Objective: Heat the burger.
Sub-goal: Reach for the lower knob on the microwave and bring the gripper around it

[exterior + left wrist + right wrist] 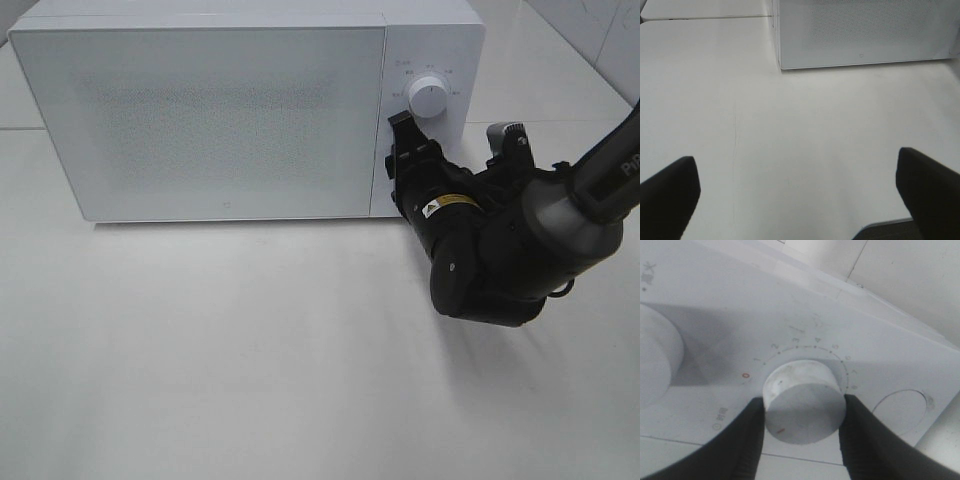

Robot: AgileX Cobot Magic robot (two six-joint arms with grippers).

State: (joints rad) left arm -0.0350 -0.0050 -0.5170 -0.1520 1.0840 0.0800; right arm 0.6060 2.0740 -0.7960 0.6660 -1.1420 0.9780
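A white tabletop bears a white microwave — door shut, set toward the back.

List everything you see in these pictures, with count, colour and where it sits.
box-shaped microwave oven: one, white, back of the tabletop, door shut
round upper knob: one, white, top of the microwave's control panel
round lower timer knob: one, white, below the upper knob
flat tabletop: one, white, under the microwave
right pincer: one, black, shut on the lower timer knob
left pincer: one, black, open, above the tabletop
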